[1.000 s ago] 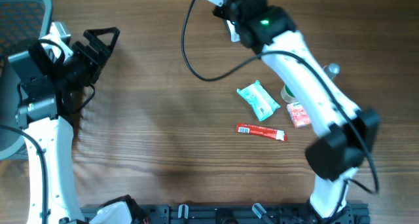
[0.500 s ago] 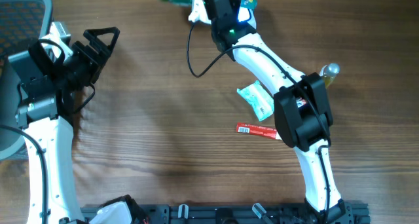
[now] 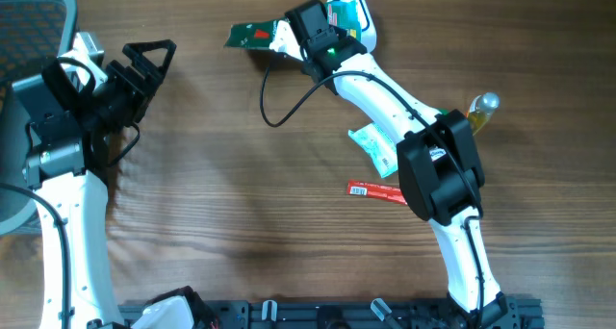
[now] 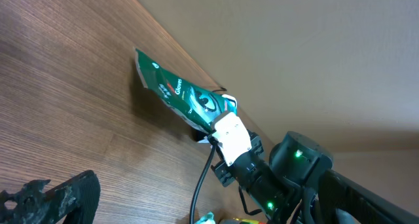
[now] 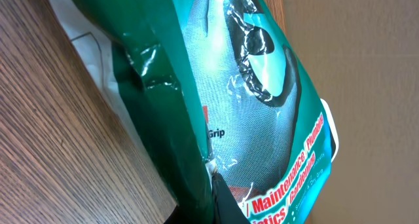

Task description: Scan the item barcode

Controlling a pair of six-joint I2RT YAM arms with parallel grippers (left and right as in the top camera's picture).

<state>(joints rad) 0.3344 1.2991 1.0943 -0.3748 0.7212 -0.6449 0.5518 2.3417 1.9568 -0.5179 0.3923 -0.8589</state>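
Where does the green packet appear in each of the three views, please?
Overhead: packet at top centre.
Left wrist: packet left of centre, in the upper half.
Right wrist: packet fills most of the frame.
Shared landmark: the wooden table.

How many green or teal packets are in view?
2: green glove packet at the far edge, in the right gripper; teal packet beside that arm. Others may be hidden.

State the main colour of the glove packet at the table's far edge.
The glove packet is dark green with red lettering; clearest in the right wrist view.
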